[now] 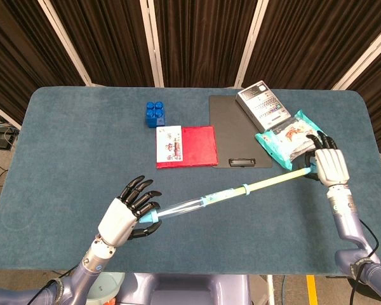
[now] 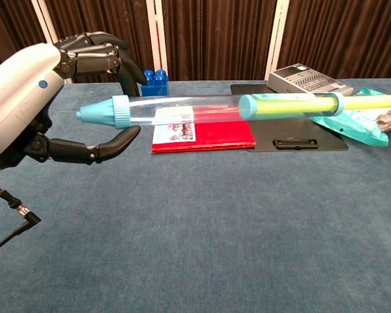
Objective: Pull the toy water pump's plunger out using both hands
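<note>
Presently my left hand (image 1: pixel 124 216) grips the toy water pump (image 2: pixel 182 112) at its capped nozzle end, above the table (image 1: pixel 63 159); my right hand (image 1: pixel 329 166) clamps the plunger (image 1: pixel 276 182) tip. Light, rigid, smooth plastic; I judge end grips safest.

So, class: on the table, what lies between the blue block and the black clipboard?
In the head view, only the red booklet lies in that stretch, lower than both, between the blue block and the black clipboard; directly between them the blue table is bare.
</note>
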Controlling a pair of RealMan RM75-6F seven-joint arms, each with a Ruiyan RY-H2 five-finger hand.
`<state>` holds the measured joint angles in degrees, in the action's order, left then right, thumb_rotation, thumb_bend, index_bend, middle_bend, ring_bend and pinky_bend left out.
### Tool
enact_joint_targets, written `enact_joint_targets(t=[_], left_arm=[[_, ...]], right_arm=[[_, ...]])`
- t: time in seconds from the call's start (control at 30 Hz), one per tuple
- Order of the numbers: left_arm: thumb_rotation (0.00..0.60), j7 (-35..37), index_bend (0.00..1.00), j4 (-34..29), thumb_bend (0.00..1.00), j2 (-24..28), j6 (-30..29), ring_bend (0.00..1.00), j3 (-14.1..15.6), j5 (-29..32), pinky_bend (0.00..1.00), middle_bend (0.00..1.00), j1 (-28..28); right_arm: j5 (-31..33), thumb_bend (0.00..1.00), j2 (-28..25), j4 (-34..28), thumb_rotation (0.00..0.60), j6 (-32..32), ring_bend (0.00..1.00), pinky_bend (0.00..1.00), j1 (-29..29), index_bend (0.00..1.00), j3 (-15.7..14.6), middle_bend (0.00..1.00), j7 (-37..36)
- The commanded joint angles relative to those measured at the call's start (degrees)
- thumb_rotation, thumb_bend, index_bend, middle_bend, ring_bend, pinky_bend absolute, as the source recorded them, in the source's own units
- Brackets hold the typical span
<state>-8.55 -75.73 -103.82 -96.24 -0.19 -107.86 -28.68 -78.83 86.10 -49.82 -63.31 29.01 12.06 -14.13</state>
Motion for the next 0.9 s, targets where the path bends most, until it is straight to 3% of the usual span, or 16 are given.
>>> enact_joint_targets(t=[0.03,0.9], left_arm=[[0.600,-0.4,0.76,-0.3,0.47,0.6,-0.6,0.14,0.4,-0.9,0.14,0.33,0.4],[0.600,0.1,0.76,-2.1,0.47,2.6,-2.4,0.14,2.1,-5.1,0.14,0.33,2.3]], right_arm=[[0.6,0.37,-0.2,1.1,0.600,0.9,0.06,0.13,0.7,0.79,0.5,0.20,-0.6],[5.6,0.37,-0.7,7.8,0.600,7.8,0.07,0.13,4.8,0.80,3.6,0.20,1.0]])
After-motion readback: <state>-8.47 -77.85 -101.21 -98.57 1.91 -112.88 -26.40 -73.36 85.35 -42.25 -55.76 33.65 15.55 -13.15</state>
